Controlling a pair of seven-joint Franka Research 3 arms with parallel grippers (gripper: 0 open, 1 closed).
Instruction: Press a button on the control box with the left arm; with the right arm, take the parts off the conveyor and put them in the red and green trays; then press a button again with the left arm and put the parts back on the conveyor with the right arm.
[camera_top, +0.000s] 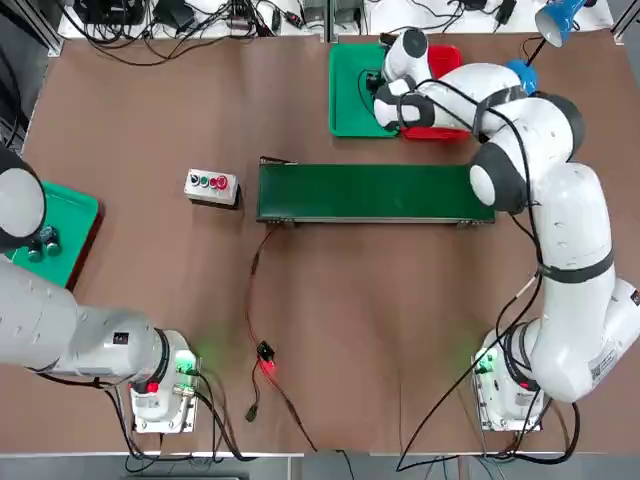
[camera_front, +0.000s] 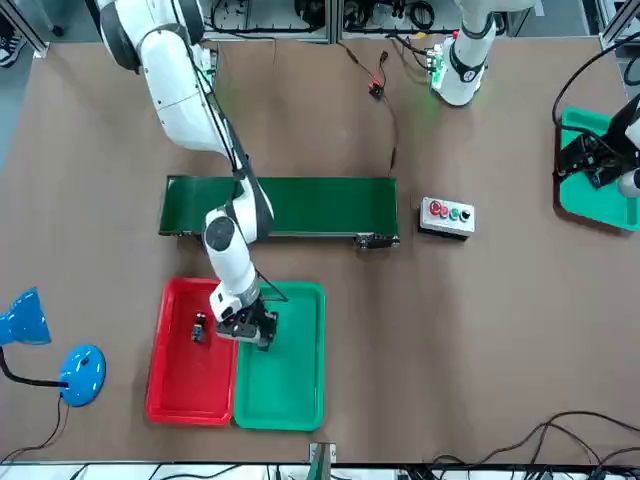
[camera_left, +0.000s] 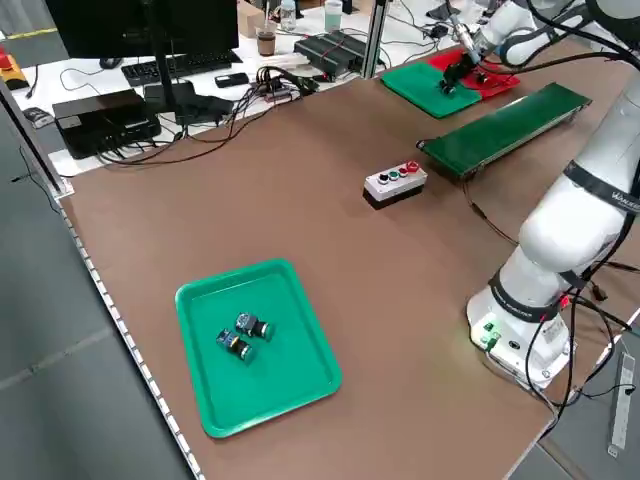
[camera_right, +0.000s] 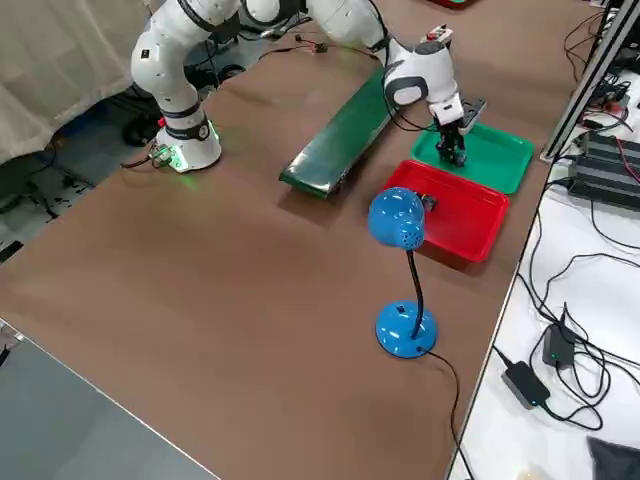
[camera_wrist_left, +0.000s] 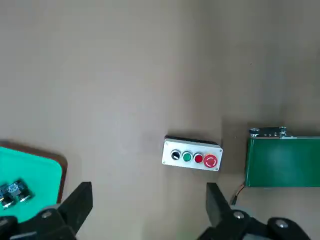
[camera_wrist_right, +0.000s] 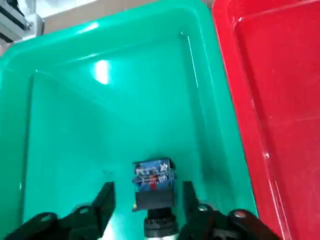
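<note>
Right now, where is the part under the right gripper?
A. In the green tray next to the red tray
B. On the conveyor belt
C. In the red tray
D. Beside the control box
A: in the right wrist view the part sits on the floor of the green tray, between the fingers of the right gripper, which stand apart from it.

The green tray (camera_wrist_right: 120, 90) and red tray (camera_wrist_right: 280, 85) look like glossy, smooth plastic. The table (camera_top: 400, 300) is matt brown; the conveyor (camera_top: 375, 192) belt is dull green.

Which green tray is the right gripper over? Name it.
The green tray touching the red tray, past the conveyor; right gripper straddles a part there. The other sits alone by the left arm.
</note>
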